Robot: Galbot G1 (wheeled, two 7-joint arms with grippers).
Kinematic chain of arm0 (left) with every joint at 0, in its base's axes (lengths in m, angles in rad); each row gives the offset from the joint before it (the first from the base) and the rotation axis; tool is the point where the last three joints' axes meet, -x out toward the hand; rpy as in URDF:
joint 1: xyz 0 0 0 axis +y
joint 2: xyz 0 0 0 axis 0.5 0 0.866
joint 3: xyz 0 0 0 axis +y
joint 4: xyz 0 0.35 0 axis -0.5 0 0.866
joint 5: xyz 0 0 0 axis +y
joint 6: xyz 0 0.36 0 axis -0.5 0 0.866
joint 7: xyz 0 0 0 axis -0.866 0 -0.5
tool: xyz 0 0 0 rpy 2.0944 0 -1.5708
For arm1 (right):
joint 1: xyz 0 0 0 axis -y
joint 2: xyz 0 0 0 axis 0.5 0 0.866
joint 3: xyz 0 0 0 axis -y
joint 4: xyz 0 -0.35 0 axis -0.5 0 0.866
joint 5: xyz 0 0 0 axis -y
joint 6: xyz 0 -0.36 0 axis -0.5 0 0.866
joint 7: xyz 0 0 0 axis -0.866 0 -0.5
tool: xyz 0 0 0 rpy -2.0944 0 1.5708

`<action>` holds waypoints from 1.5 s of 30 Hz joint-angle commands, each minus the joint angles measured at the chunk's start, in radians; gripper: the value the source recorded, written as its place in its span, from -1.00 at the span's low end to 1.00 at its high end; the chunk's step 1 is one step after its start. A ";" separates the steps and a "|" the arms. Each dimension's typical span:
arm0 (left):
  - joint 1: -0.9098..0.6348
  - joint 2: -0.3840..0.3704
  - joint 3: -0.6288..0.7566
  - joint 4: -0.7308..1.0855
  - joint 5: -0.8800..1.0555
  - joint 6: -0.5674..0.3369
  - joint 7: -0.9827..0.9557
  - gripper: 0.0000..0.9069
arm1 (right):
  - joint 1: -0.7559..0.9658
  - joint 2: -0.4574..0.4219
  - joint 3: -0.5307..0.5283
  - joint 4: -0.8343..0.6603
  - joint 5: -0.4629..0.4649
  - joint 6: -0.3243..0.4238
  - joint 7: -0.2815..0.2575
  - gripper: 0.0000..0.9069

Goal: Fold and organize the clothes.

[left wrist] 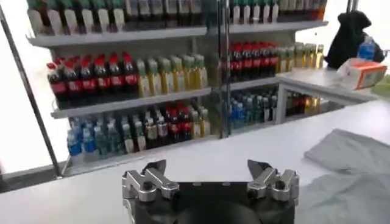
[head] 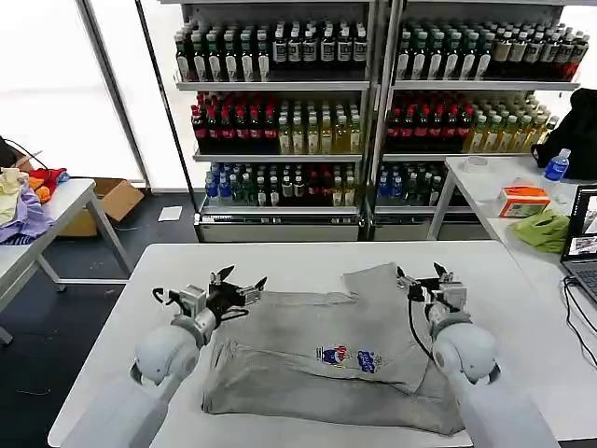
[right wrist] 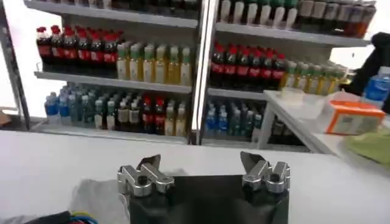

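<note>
Light grey cotton shirt (head: 326, 359) lay partly folded between the claws, long axis left-right, left gripper (head: 241, 288) and right gripper (head: 422, 277) both spread, empty.

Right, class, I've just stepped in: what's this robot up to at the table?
A two-armed robot is folding a grey shirt spread on a white table. The shirt is partly folded and rumpled, its chest print facing up. The left gripper hovers open at the shirt's left top corner, and the right gripper hovers open at its right top edge. Neither holds the cloth.
</note>
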 commanded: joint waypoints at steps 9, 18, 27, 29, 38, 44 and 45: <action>-0.169 -0.001 0.089 0.256 -0.021 0.053 0.017 1.00 | 0.272 0.048 -0.131 -0.375 0.026 0.007 -0.066 1.00; -0.117 -0.003 0.064 0.217 -0.017 0.059 0.015 1.00 | 0.233 0.069 -0.099 -0.391 0.028 -0.008 -0.063 1.00; -0.103 -0.001 0.047 0.251 -0.014 0.054 0.022 1.00 | 0.226 0.093 -0.092 -0.416 0.025 -0.001 -0.065 1.00; -0.100 -0.001 0.049 0.257 -0.013 0.054 0.022 1.00 | 0.230 0.098 -0.091 -0.425 0.025 0.000 -0.066 1.00; -0.081 -0.016 0.042 0.286 -0.008 0.060 0.020 -0.98 | 0.216 0.107 -0.084 -0.443 0.030 -0.001 -0.068 0.16; -0.046 -0.013 0.036 0.276 -0.006 0.070 0.018 -1.00 | 0.163 0.102 -0.073 -0.402 0.036 -0.007 -0.052 -1.00; -0.038 -0.014 0.034 0.275 -0.006 0.070 0.018 -1.00 | 0.157 0.101 -0.073 -0.396 0.036 -0.007 -0.050 -1.00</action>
